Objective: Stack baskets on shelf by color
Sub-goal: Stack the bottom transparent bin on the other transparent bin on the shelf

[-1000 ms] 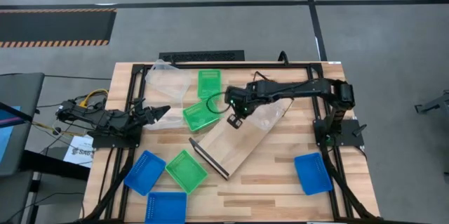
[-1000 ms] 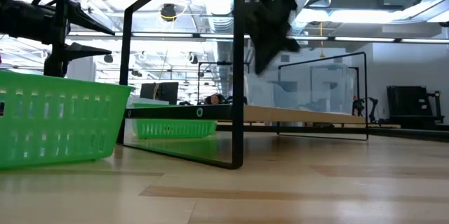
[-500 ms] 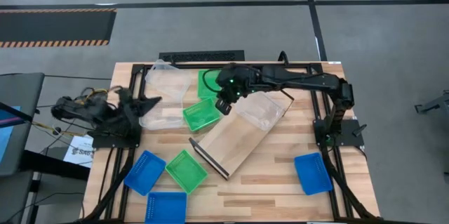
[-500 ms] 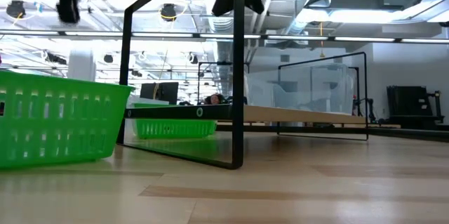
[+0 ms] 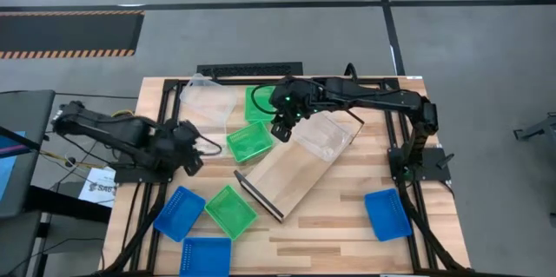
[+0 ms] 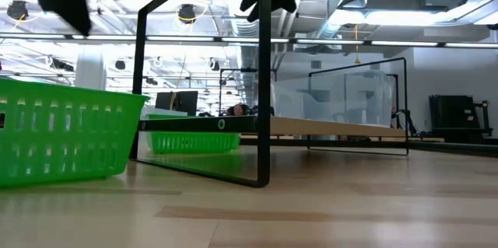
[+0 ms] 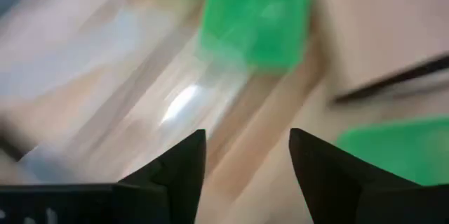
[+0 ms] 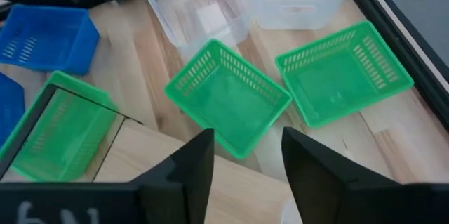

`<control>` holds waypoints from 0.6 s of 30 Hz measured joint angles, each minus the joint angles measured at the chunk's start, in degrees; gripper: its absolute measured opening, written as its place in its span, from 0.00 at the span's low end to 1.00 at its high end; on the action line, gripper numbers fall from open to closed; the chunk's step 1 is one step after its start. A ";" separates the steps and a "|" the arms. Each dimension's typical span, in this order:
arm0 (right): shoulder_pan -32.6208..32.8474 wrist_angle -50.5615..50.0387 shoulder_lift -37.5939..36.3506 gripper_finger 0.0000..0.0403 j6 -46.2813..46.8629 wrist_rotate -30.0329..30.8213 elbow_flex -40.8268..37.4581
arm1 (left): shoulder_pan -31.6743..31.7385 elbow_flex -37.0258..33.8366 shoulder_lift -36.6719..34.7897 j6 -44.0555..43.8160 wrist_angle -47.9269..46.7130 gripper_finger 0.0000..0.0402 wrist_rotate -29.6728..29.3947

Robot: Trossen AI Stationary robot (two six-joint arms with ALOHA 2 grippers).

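- We see the shelf [image 5: 291, 171], a stiff pale-wood board with thin black end frames, lying askew mid-table.
- Green baskets [image 5: 250, 141], blue baskets [image 5: 387, 213] and a clear basket [image 5: 328, 135] on the shelf look light, thin, slick plastic; we judge a rim wall the best hold.
- Right gripper [image 5: 280, 129] hovers over a green basket, fingers apart, empty.
- Left gripper [image 5: 193, 160] moves fast at the table's left, parted, empty.

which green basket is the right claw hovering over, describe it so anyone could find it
Start at the shelf lying slanted mid-table. At its far left edge sits a green basket, under the right claw. Unlike the green basket by the back edge, it is turned diagonally and lies against the shelf board.
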 joint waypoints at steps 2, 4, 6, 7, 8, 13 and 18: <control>0.02 -0.41 0.00 0.49 -0.69 -0.02 0.00 | -0.08 -1.98 1.82 1.23 -1.07 0.52 1.39; 0.04 -0.35 0.00 0.49 -0.78 -0.02 0.00 | -0.06 -4.51 2.40 2.66 0.77 0.54 2.46; 0.17 -0.36 -0.02 0.48 -0.79 -0.02 0.00 | 0.06 -7.20 1.46 3.48 4.08 0.56 2.87; 0.17 -0.40 -0.02 0.47 -0.90 -0.04 0.00 | 0.14 -8.52 0.60 4.03 4.96 0.56 2.88; 0.17 -0.43 -0.02 0.47 -1.10 -0.04 0.00 | 0.41 -9.78 -0.24 4.57 5.67 0.56 2.87; 0.15 -0.65 -0.01 0.45 -1.49 -0.09 0.00 | 3.45 -15.75 -4.11 10.32 8.89 0.56 4.68; 0.43 -1.02 -0.02 0.45 -2.00 -0.15 0.00 | 6.82 -20.41 -5.06 16.55 11.71 0.56 5.80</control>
